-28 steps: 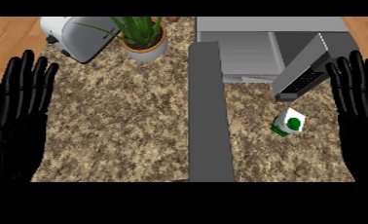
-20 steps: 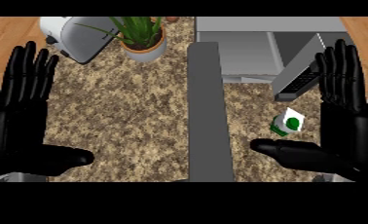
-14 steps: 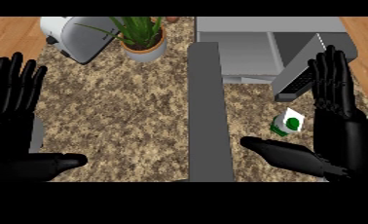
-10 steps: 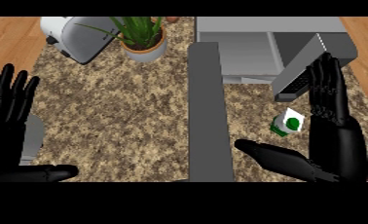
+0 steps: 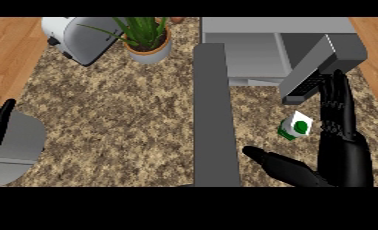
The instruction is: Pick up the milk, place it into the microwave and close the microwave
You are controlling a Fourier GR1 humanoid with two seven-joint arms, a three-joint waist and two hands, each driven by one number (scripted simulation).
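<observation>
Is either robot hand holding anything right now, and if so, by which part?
Nothing is held. The right robot hand is open beside the milk carton, not touching it; only a sliver of the left robot hand shows.

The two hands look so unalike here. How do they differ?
The right hand shows in full beside the milk carton, fingers straight and thumb spread toward it. The left hand shows only as a dark sliver at the view's left edge, by a grey object, far from the carton. Both are black.

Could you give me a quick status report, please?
Right robot hand open beside milk, not touching. Left robot hand barely visible. Microwave open; nothing blocking.
</observation>
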